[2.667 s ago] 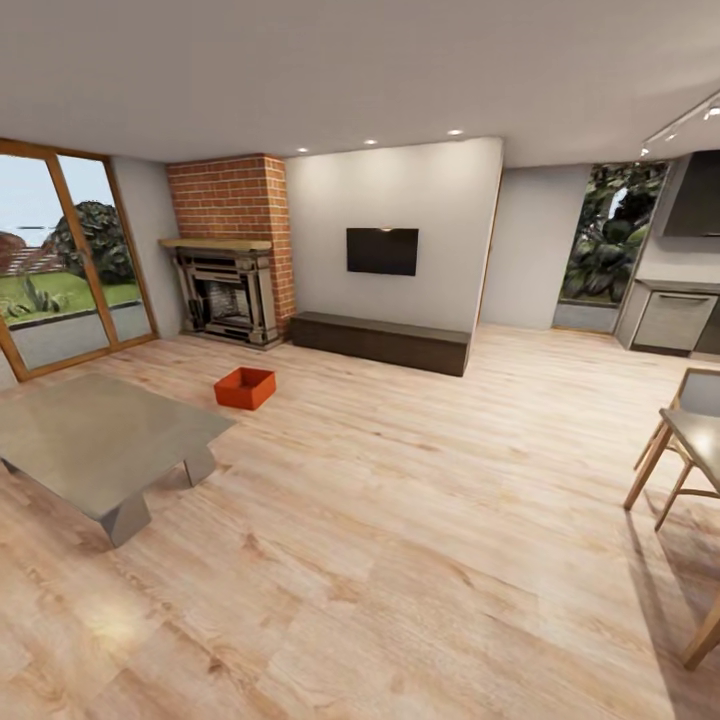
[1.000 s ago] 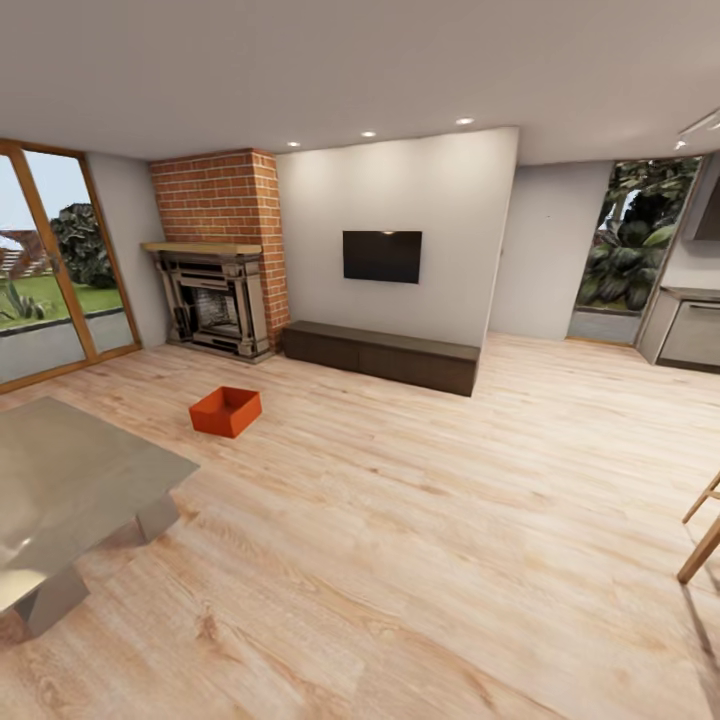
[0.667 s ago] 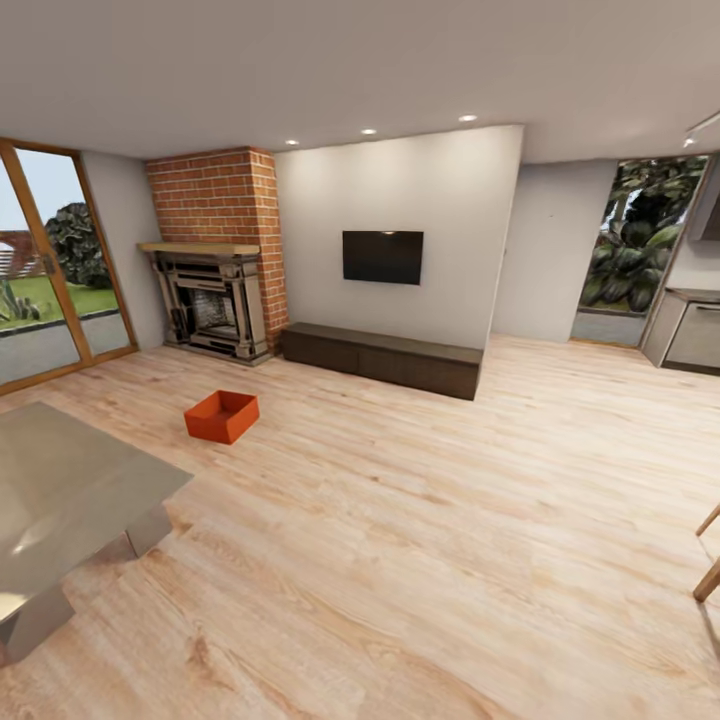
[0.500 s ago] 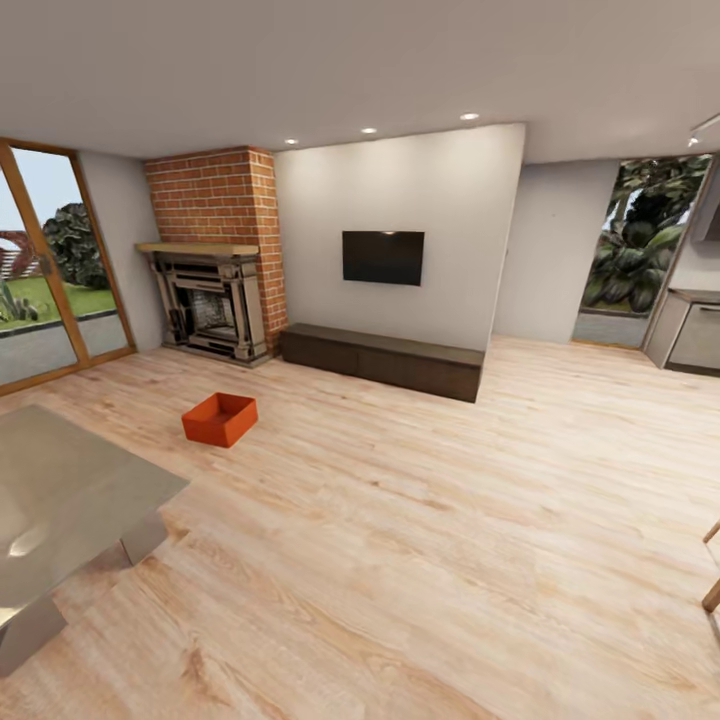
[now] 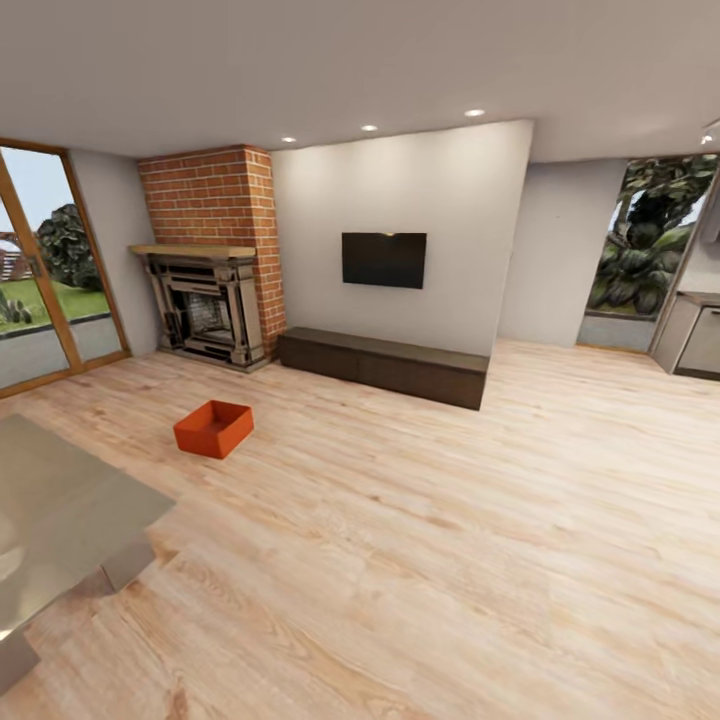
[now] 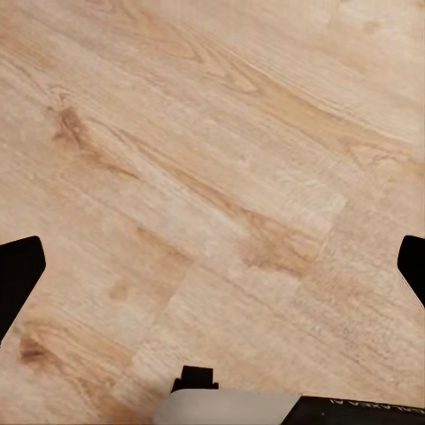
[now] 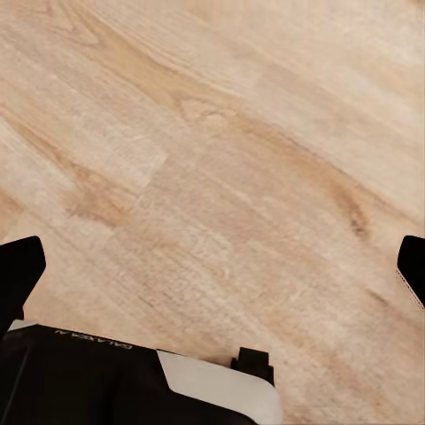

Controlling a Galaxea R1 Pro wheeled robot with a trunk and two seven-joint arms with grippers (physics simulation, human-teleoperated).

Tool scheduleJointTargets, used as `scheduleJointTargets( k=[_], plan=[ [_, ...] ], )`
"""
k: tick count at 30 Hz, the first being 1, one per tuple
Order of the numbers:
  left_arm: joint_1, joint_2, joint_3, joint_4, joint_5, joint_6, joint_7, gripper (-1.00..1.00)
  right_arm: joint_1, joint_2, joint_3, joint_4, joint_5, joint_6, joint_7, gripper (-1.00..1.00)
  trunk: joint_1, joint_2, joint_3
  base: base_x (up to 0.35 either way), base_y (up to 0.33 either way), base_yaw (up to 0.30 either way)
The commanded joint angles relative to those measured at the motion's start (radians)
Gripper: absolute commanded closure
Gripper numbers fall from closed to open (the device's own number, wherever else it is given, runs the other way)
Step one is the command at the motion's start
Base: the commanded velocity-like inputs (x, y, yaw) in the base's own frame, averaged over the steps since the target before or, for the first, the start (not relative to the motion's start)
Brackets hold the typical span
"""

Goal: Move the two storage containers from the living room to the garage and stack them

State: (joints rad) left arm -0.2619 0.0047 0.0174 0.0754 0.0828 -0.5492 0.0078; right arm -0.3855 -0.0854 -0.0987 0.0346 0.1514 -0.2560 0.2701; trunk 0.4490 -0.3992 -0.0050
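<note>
One orange-red storage container (image 5: 212, 428) sits open-topped on the light wood plank flooring of the living room, left of centre in the head view, a short way in front of the brick fireplace. It stands several steps ahead of me. In the left wrist view my left gripper (image 6: 212, 270) is open, its dark fingertips (image 6: 18, 276) wide apart at the picture's edges with only wood flooring between them. In the right wrist view my right gripper (image 7: 212, 270) is open the same way, fingertips (image 7: 18, 270) far apart over bare planks.
The grey low table (image 5: 55, 520) fills the near left corner. A brick fireplace (image 5: 205, 305), a dark low TV bench (image 5: 385, 365) and a wall TV (image 5: 384, 260) line the far wall. Glass doors (image 5: 40, 290) stand at the left, kitchen units (image 5: 698, 340) at the far right.
The camera has advanced: the table, the container and the fireplace have slid left in the picture, and the chairs at the right have left the view. Nothing in the room has moved.
</note>
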Motion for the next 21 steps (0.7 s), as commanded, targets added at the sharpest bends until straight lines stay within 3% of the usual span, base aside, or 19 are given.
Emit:
scheduleJointTargets(
  k=[1, 21],
  plan=[
    [-0.001, 0.000, 0.001, 0.004, 0.005, -0.006, -0.002, -1.00, -0.001, -0.001, -0.009, 0.003, 0.010, -0.006, 0.001, -1.00, 0.001, -0.001, -0.001, 0.321, 0.000, 0.000],
    [-0.001, -0.002, 0.001, 0.004, 0.005, -0.006, -0.002, -1.00, -0.001, -0.001, -0.009, 0.002, 0.011, -0.006, 0.001, -1.00, 0.001, -0.001, -0.001, 0.321, 0.000, 0.000]
  ],
)
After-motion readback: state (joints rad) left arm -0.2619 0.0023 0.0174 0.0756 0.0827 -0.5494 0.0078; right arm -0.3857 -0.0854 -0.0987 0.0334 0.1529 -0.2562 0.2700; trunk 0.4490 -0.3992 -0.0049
